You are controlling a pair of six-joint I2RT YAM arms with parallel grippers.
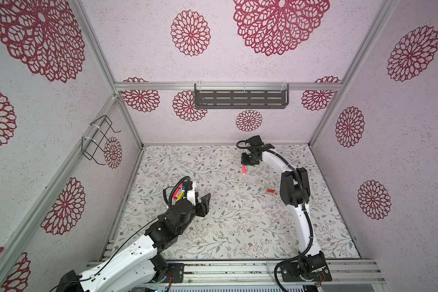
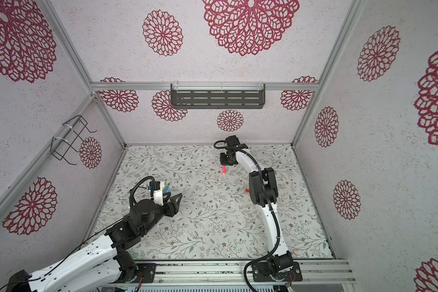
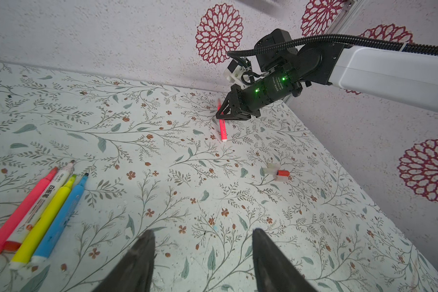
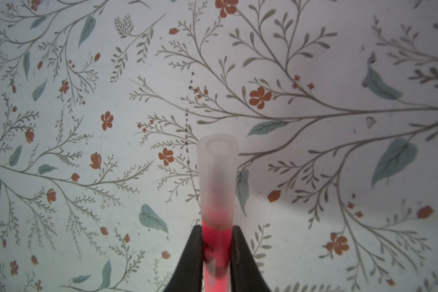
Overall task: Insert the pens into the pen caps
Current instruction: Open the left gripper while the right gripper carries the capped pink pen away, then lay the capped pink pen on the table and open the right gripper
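Left hand (image 3: 203, 235): nearest the front edge, poised above the bench (image 1: 238, 227), fingers (image 3: 142, 252) spread wide apart, nothing between them. Just beside it, toward the left wall (image 1: 48, 151): four uncapped pens lying flat, side by side and touching, tips all pointing the same way; pink pen (image 3: 23, 209), white pen (image 3: 44, 199) with a red end, yellow pen (image 3: 46, 217), blue pen (image 3: 61, 215). Mid-bench, toward the right side and well apart from those pens: a small cluster of loose caps, pale translucent caps (image 3: 273, 166) touching one red cap (image 3: 283, 173); exact count of pale ones unclear. Farther back, near the rear wall (image 1: 213, 126): right hand (image 4: 216, 228), fingers closed against both sides of the barrel of a fifth pen (image 1: 243, 170), coral pink, with a translucent cap (image 4: 218, 172) fitted over its tip, capped end tilted up away from the bench. On the rear wall: dark slotted shelf (image 1: 240, 99). On the left wall: black wire basket (image 1: 99, 141)
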